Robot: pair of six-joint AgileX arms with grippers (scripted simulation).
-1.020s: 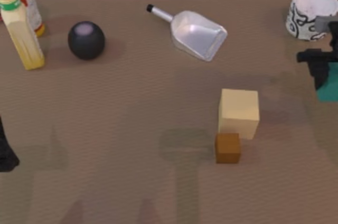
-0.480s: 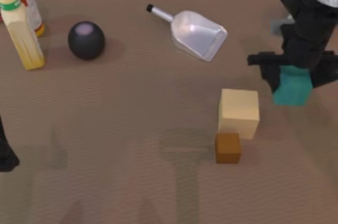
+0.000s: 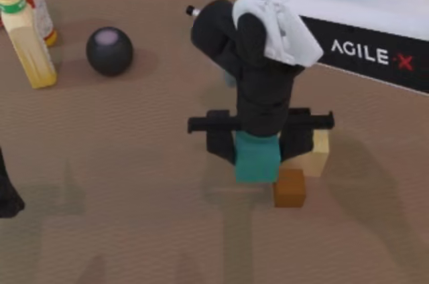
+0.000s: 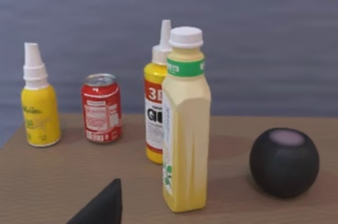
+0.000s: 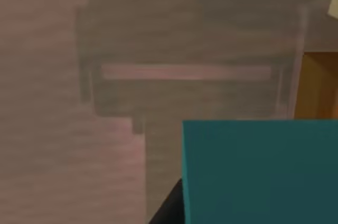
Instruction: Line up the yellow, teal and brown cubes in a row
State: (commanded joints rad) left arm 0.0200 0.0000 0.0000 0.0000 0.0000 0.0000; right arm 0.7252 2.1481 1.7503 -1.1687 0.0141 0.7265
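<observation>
Three plain matte cubes sit near the frame's centre in the top view. The mid-sized teal cube [image 3: 257, 157] is clenched in the right claw [image 3: 258, 152], just left of the other two. The large pale cream-yellow cube [image 3: 317, 153] is mostly hidden behind the black claw body; only its right edge shows. The small orange-brown cube [image 3: 289, 187] rests in plain sight on the brown tabletop [image 3: 134, 217], right beside the teal cube's lower right corner. Upper left stand two yellow squeeze bottles [image 3: 25, 36] and one dark matte ball [image 3: 109, 50]. The left wrist view adds one red can [image 4: 101, 108] and a third bottle. The left claw [image 3: 8, 193] sits parked, cut off at the left edge; whether it is released, I cannot tell.
</observation>
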